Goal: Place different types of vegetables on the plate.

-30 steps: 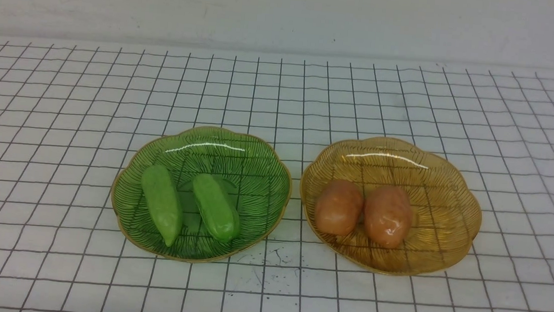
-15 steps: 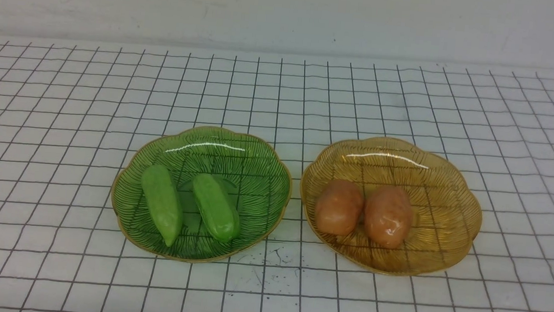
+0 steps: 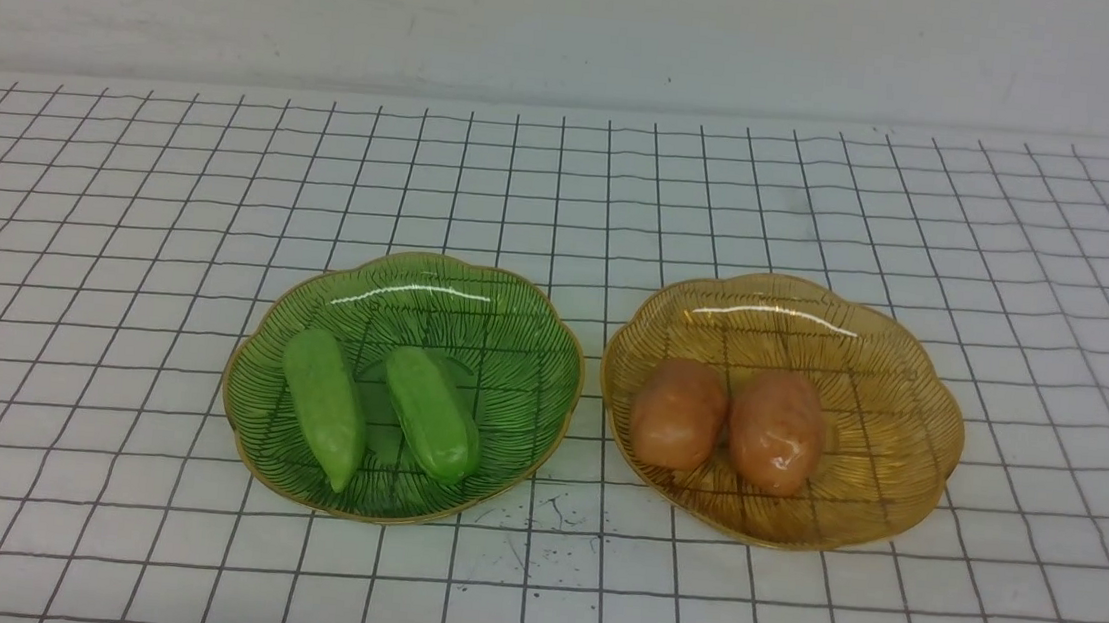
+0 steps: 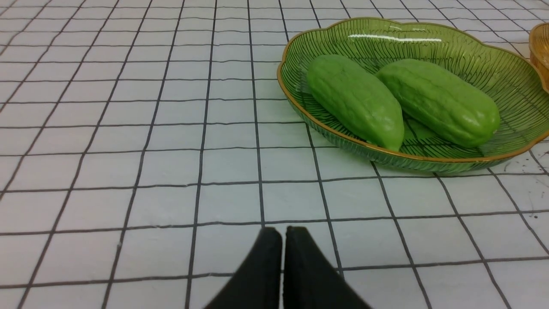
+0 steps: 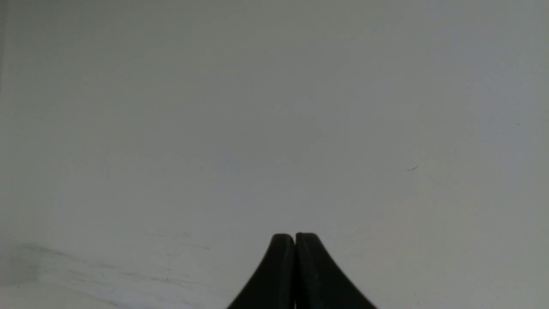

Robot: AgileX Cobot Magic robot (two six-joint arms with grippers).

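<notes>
Both our jaws are pressed closed on nothing, the left gripper (image 4: 283, 234) low over the counter (image 3: 121, 213), the right gripper (image 5: 295, 238) facing a blank wall. Two cucumbers (image 3: 323, 407) (image 3: 431, 413) lie in the green plate (image 3: 515, 298) and two potatoes (image 3: 677, 413) (image 3: 777, 431) touch in the amber plate (image 3: 910, 383) beside it. We judge nothing is left.

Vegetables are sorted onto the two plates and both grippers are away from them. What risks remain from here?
1. The two potatoes touch, so gripping one may nudge the other.
2. Both cucumbers lie inside the green plate's rim and are unlikely to roll out.
3. The right gripper faces a blank surface, so its view shows no plate.
</notes>
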